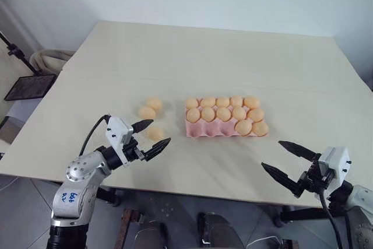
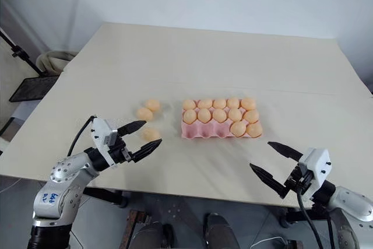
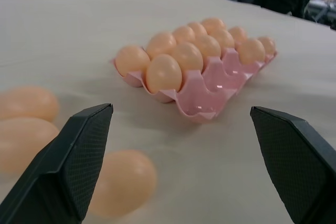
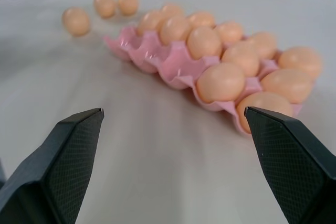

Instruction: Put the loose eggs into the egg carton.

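The pink egg carton [image 1: 217,130] lies at the table's middle. Eggs fill its back and middle rows and two front cups at the right, and the three front left cups [image 3: 202,109] are bare. Three loose eggs lie left of it, two close together [image 1: 154,104] [image 1: 147,112] and one nearer me [image 1: 154,134]. My left gripper [image 1: 161,130] hangs open just above the table, with that nearest egg [image 3: 123,182] in front of its fingers, untouched. My right gripper [image 1: 271,153] stands open near the front edge, right of the carton [image 4: 173,72], holding nothing.
The cream table [image 1: 204,56] stretches wide behind the carton. Its front edge runs just under both grippers. A black flat panel on a stand [image 1: 29,86] sits off the table's left side.
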Controlling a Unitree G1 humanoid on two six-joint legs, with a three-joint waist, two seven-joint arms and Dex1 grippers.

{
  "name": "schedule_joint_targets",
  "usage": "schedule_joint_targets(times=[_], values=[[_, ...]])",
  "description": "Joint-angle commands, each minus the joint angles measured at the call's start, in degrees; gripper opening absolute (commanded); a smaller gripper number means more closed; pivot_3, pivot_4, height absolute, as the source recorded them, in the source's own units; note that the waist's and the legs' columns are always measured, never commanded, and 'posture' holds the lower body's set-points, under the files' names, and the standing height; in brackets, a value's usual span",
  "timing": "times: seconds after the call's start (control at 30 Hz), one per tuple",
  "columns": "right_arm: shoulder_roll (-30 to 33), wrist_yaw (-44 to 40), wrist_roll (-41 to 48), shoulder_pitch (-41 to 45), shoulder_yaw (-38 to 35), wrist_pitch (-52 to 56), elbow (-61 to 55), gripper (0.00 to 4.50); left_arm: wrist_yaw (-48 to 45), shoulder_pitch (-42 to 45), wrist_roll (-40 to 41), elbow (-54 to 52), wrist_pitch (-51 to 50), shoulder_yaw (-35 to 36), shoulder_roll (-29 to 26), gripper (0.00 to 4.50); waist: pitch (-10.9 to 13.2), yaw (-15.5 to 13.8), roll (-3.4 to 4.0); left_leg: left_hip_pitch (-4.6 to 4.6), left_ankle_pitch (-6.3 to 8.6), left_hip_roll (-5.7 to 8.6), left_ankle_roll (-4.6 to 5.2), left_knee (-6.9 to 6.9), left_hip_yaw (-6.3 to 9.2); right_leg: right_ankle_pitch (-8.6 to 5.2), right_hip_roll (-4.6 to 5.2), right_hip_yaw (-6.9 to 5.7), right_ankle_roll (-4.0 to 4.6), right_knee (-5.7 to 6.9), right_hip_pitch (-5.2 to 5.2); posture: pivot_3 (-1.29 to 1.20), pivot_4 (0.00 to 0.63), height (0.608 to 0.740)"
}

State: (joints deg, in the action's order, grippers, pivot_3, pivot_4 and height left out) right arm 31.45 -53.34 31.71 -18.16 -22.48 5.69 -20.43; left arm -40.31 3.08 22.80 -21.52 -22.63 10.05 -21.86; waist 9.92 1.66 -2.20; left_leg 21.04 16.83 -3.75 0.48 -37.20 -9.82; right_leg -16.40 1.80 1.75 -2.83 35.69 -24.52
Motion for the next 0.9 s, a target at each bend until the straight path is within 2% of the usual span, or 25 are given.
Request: schedule_joint_targets(times=[0.03,0.3,0.47,0.7,0.9], values=[[-1.0,0.7,-0.4,-1.5,-1.0,-3.0,-1.2,4.5,1.1,-1.7,1.5,-2.1,1.7,1.5,-0.4,4.47,0.0,0.0,0.01,0.0,0.0,0.0,0.0,0.01,0.0,0.0,0.0,0.0,0.0,-0.01,-0.01,0.0,0.15,0.74],[-2.2,0.8,1.0,-6.0,-2.5,-5.6,-1.9,4.5,3.3,-4.6,2.6,1.4,4.6,6.5,-0.7,4.47,0.0,0.1,0.0,-0.02,0.04,-0.04,-0.07,0.13,0.0,-0.02,-0.02,-0.03,0.03,-0.05,-0.04,0.0,0.15,0.74],[-1.5,1.7,1.2,-5.7,-2.3,-5.0,-1.8,4.5,5.1,-4.8,5.0,3.1,4.7,10.0,-0.4,4.47,0.0,0.1,0.0,0.0,0.04,-0.03,-0.05,0.1,-0.02,-0.24,0.01,0.0,0.47,-0.12,-0.03,0.0,0.15,0.74],[-1.2,1.5,1.4,-5.2,-2.3,-5.1,-0.9,4.5,3.5,-4.9,2.8,4.2,6.1,5.4,-1.0,4.47,0.0,0.0,0.0,0.01,0.05,-0.03,-0.06,0.16,-0.02,-0.27,0.01,-0.01,0.52,-0.15,-0.04,0.0,0.15,0.74],[-1.0,1.5,1.5,-5.7,-3.1,-5.4,-1.0,4.5,4.6,0.0,-0.3,6.6,5.8,-0.2,-1.3,4.47,0.0,0.0,0.0,0.04,0.06,-0.02,-0.05,0.14,-0.01,-0.26,0.01,-0.02,0.52,-0.17,-0.04,0.0,0.15,0.74]])
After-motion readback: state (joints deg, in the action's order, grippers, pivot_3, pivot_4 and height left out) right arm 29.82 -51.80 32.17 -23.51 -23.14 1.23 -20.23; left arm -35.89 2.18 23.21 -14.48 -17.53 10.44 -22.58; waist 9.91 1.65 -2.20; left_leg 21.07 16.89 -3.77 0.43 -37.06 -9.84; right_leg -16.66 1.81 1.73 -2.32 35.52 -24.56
